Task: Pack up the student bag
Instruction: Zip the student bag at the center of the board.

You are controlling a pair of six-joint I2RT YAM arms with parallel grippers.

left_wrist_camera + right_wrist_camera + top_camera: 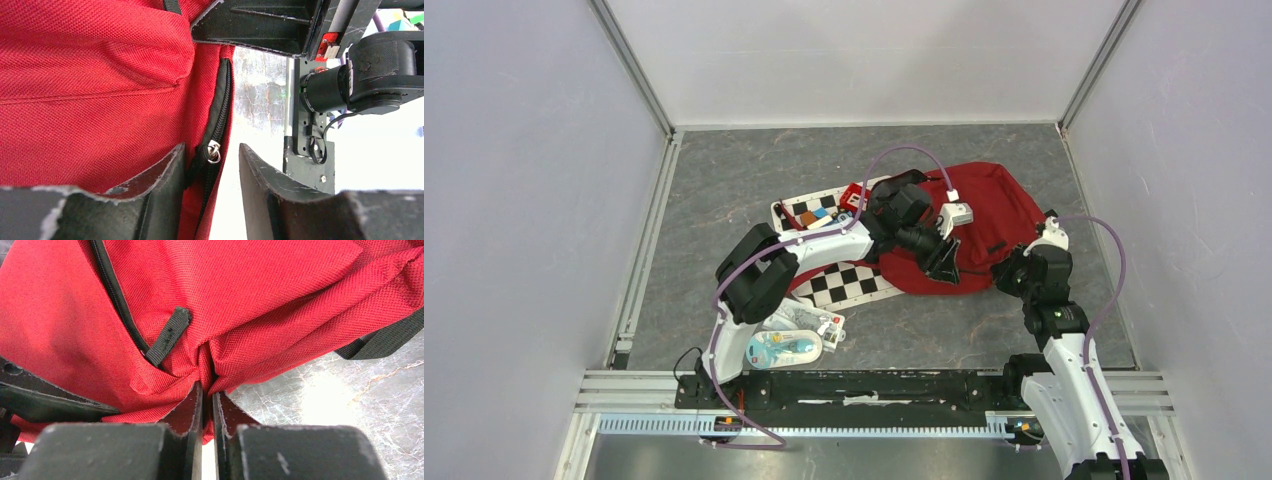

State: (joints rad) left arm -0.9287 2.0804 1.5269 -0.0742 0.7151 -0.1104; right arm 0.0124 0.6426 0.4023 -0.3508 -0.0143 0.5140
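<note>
**At the zipper: both tools on the bag**

Between the fingers of my left tool [211, 147] sits the small metal zipper pull [214, 151]. The jaws stand part-way apart, straddling the pull and the black zip edge, with nothing pinched yet. My right tool [206, 390] is nearly closed, nipping a fold of red cloth at a seam. Both are on the student bag [999, 205], which lies on the worktop [724, 200] toward 2 o'clock from centre in the overhead view. My left tool meets its 6 o'clock edge and my right tool its 4 o'clock corner.

I judge the bag soft and limp: coarse woven fabric that bunches where it is gripped, light, not fragile, and likely to sag shut unless one side is anchored. The best holds look like the pull, the zip tape or a seam fold, not the smooth panel.

Further out, a chequered board [849, 283] lies against the bag at 8 o'clock, and a black tab [169, 335] hangs beside the zip. I can read no brand or lettering anywhere; the tab looks blank.
</note>
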